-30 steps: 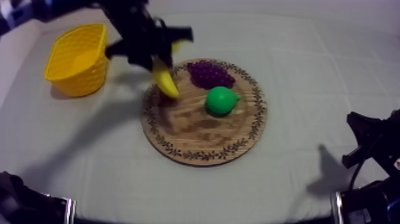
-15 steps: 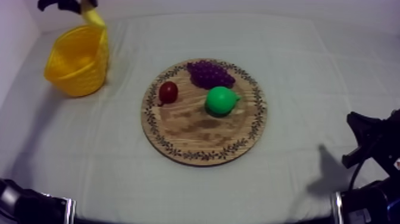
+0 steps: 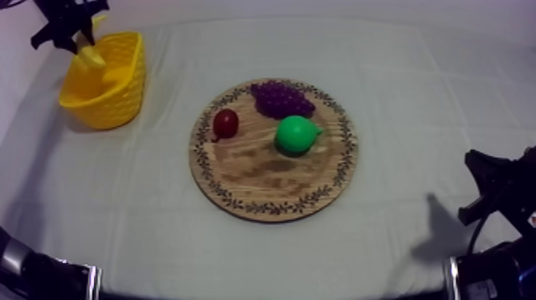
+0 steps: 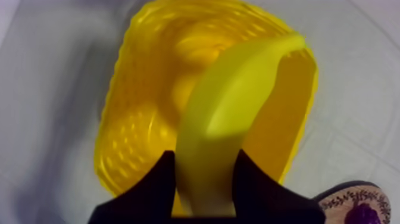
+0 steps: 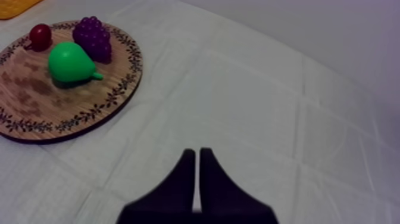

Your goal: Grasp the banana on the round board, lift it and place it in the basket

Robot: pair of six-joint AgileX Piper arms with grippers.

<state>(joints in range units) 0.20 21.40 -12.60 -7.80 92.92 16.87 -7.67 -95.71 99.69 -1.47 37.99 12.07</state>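
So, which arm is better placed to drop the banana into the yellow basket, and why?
Left: the left gripper is shut on the banana over the yellow basket. The right gripper sits shut to the right of the wooden board.

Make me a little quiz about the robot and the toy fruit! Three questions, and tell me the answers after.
1. True or false: the left hand is shut on the banana.
2. Which of these lies on the wooden board? A) a bunch of grapes B) a toy car C) a spoon
3. Fill in the word: the banana is held over the yellow ____.

Key: 1 true; 2 A; 3 basket.
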